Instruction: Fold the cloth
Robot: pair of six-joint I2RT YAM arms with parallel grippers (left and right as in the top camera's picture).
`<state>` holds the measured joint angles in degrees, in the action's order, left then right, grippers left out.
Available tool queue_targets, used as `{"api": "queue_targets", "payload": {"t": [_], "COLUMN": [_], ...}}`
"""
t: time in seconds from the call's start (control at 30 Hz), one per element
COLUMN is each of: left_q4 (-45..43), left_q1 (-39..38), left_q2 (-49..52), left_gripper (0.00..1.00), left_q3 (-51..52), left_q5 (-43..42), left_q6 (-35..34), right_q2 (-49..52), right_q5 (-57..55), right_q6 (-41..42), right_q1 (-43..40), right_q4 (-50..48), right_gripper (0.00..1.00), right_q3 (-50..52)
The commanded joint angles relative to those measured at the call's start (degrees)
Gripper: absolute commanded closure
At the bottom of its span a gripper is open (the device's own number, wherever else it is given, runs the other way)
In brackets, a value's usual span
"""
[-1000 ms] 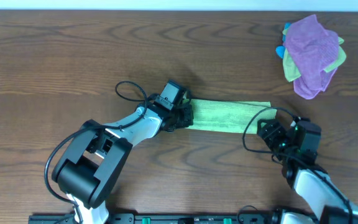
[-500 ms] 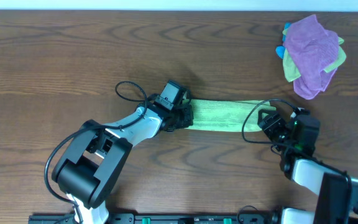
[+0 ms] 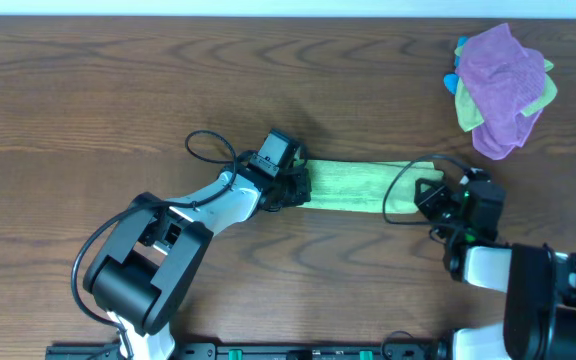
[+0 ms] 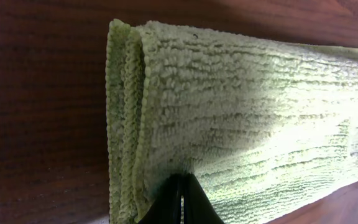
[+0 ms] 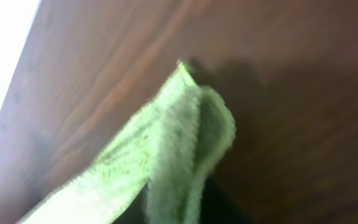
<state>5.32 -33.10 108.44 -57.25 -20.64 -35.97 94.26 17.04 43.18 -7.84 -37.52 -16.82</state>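
Note:
The lime-green cloth (image 3: 353, 187) lies on the wooden table as a long narrow folded strip running left to right. My left gripper (image 3: 296, 188) is at its left end. In the left wrist view the layered cloth (image 4: 247, 106) fills much of the frame, and the left gripper (image 4: 180, 186) has its dark fingers pressed together on the cloth's near edge. My right gripper (image 3: 423, 195) is at the strip's right end. In the right wrist view the cloth (image 5: 166, 143) rises bunched and doubled out of the right gripper (image 5: 179, 208), which is shut on it.
A pile of cloths sits at the far right of the table, a purple cloth (image 3: 503, 88) on top of yellow-green and blue ones. Black cables loop beside both wrists. The table's far edge runs along the top of the overhead view.
My right gripper has moved forward onto the strip's right end and shut on it, bunching that end. The left gripper and the left end have not moved.

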Motion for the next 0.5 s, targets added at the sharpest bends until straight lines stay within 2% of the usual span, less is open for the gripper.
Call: {"api": "queue_targets", "payload": {"t": [0.0,0.23,0.47], "left_q4": [1.0,3.7,4.1], "left_q1": [0.0,0.1,0.6], "left_q2": [0.6,0.6,0.6], "left_gripper": [0.94,0.94,0.94], "left_q3": [-0.5,-0.5,-0.5], "left_q5": [0.0,0.1,0.1], "left_q6": [0.7,1.1,1.3], "right_q2": [2.5,-0.1,-11.0], "right_q5": [-0.5,3.2,3.8], "right_q6": [-3.5,-4.7,-4.7], "right_q1": [2.0,2.0,2.0], "right_q4": [0.9,0.4,4.1], "right_gripper": [0.98,0.99,0.99], "right_q3": [1.6,0.2,0.2]}}
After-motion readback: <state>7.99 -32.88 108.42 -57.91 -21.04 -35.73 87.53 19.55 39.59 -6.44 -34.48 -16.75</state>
